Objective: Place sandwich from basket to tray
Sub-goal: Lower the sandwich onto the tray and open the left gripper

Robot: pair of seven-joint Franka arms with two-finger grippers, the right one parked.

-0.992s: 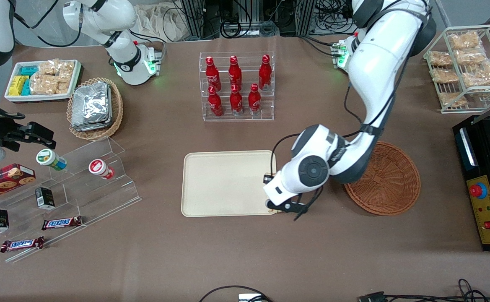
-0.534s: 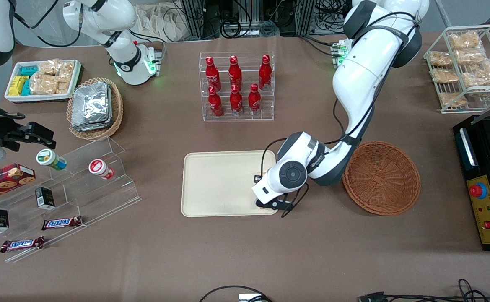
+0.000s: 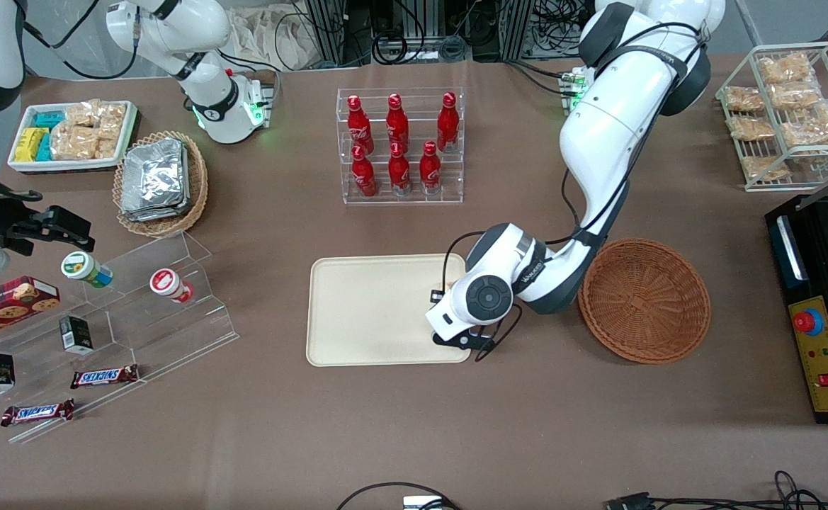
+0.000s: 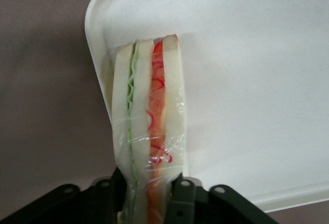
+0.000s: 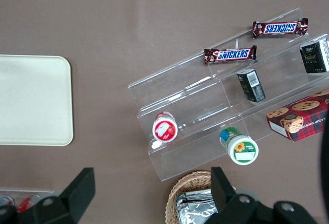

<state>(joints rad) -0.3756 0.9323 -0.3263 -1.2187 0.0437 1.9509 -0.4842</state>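
**A:** How far along does this look?

**B:** Most of the way, I'd say. The sandwich [image 4: 149, 126] is out of the basket [image 3: 644, 300], which sits bare on the bench [image 3: 414, 439] toward the working arm's end. The gripper [image 4: 149, 196] hangs over the tray [image 3: 371, 312], at the edge nearest the basket.

**A:** Is the sandwich actually down on the tray?

**B:** Hard to call. In the left wrist view the fingers [image 4: 180, 196] are clamped on the wrapped end of the wedge, and its other end reaches over the tray's rounded corner, close to the surface. Whether it touches, I cannot tell. In the front view the arm's wrist hides it completely.

**A:** So what's left?

**B:** By my reading, only the set-down: lower if needed, let go, and lift clear. It is near the rim, so a slightly more inward spot might be safer.
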